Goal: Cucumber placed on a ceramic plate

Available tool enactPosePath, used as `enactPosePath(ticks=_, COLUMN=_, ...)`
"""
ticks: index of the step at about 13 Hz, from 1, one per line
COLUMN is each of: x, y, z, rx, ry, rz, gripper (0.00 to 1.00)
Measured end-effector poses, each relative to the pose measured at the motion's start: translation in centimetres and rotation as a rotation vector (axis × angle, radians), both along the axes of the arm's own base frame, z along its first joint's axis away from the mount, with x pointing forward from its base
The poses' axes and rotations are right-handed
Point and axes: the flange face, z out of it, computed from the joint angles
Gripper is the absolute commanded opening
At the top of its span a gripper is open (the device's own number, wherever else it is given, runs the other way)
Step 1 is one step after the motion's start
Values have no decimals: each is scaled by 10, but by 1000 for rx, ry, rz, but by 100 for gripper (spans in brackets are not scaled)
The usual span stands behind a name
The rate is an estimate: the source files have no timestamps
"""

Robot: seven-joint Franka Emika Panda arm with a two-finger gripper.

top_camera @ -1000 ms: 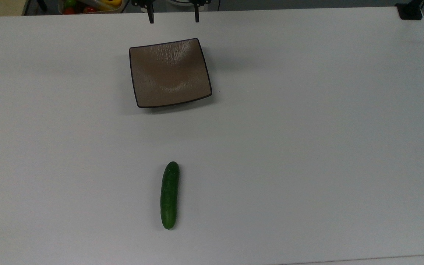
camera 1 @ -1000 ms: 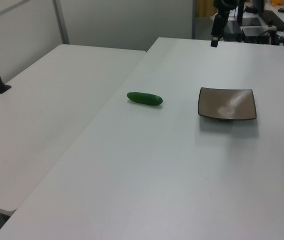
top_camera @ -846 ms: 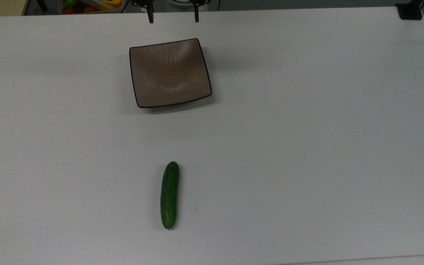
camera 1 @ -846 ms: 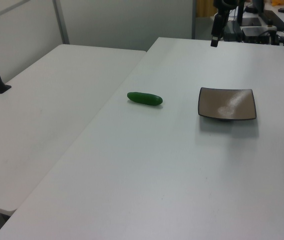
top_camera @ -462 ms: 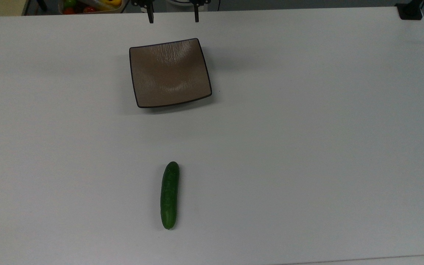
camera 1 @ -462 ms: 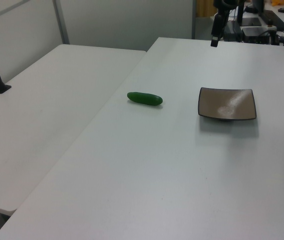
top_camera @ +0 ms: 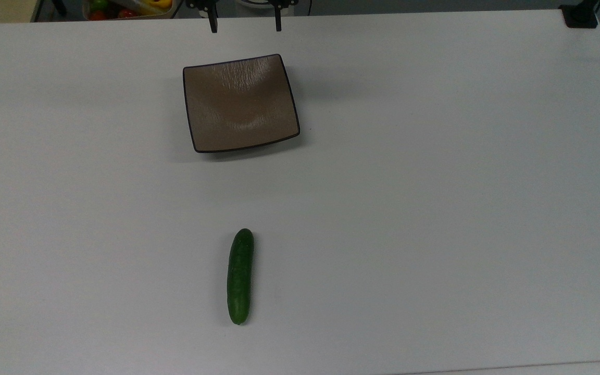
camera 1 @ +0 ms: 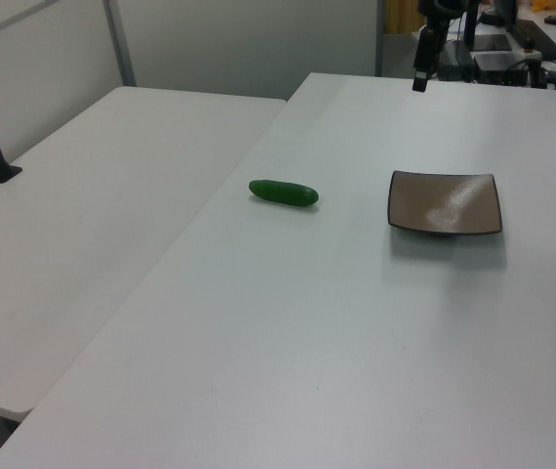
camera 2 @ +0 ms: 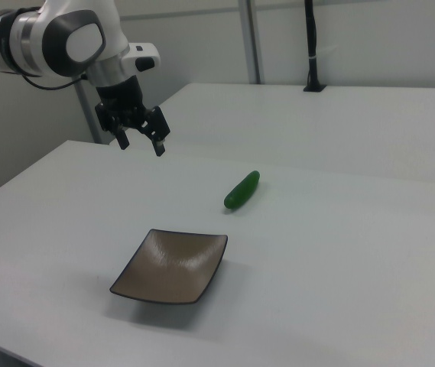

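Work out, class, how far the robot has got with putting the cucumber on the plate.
Done: nothing yet. The cucumber lies on the white table, well apart from the bare ceramic plate. In hand: nothing; the gripper hangs open above the table beyond the plate, holding nothing. Left: reaching the cucumber, grasping it, carrying it over and setting it on the plate.

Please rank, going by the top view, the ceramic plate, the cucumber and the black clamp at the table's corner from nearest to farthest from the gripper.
From the gripper:
1. ceramic plate, just below it.
2. cucumber, far down the top view.
3. black clamp, top right corner.
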Motion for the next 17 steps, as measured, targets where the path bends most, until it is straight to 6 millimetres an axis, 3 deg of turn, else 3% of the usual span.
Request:
enactPosePath(ticks=4, x=-4, y=0, z=-6, rx=-5, ry=50, rz=1, gripper=100)
enactPosePath(ticks=7, x=4, y=1, z=-4, rx=-1, ry=43, rz=1, gripper=100)
enactPosePath(ticks=13, x=64, y=-5, z=-1, rx=12, ry=8, rz=-22, gripper=100)
enactPosePath(ticks=17, x=104, y=-18, z=-11, rx=22, ry=-88, rz=-62, gripper=100)
